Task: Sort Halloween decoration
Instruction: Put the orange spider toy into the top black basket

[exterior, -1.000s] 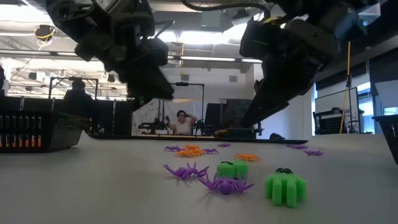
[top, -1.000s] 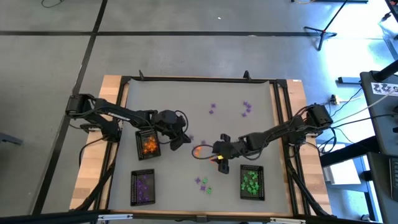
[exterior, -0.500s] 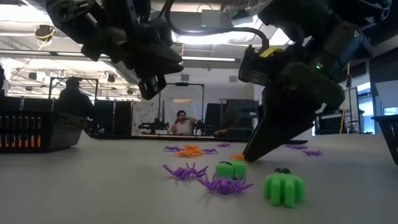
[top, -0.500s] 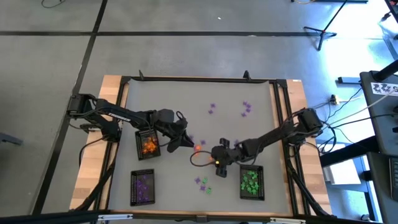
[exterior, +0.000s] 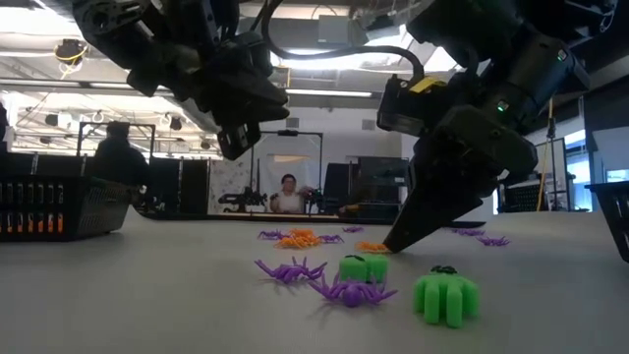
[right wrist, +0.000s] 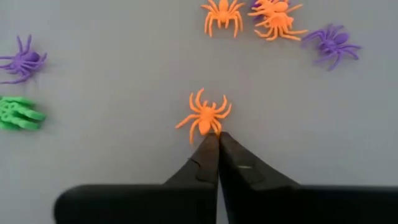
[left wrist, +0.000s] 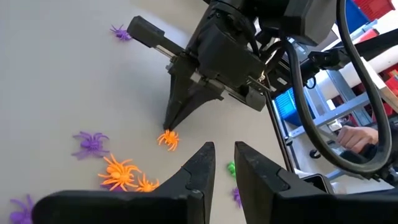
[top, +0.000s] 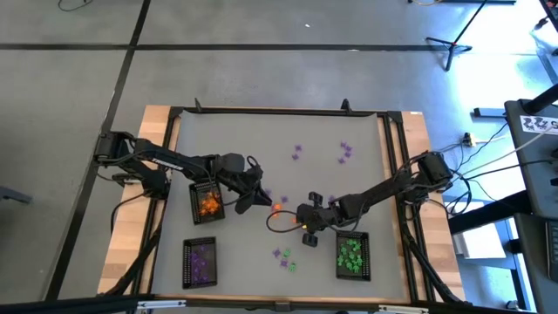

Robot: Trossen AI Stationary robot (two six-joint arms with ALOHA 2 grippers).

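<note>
Nearest in the low view I see a chunky green trinket (exterior: 446,296) at the lower right of the frame, with a purple spider (exterior: 351,291) and a second green piece (exterior: 364,266) just beside it toward the centre, all lying on the bench (exterior: 147,295). A second purple spider (exterior: 290,269) lies just left of them.

Behind them my right tool (exterior: 393,242) points down at the bench with its tips on the surface, right of centre. In the right wrist view its fingers (right wrist: 205,158) are pressed together, tips touching the rear edge of an orange spider (right wrist: 204,116) at the middle of the frame; I cannot tell whether a leg is pinched between them. Above it in that view lie more orange spiders (right wrist: 275,17) and a purple one (right wrist: 330,39).

My left tool (top: 248,201) hangs above the bench left of centre in the high view, its fingers (left wrist: 199,168) a narrow gap apart and nothing between them.

In the high view, a black tray with orange pieces (top: 207,202) sits just left of that tool; a tray with purple pieces (top: 200,262) is at lower left, and a tray with green pieces (top: 352,255) at lower right. Scattered purple spiders (top: 346,151) lie farther up the bench.
</note>
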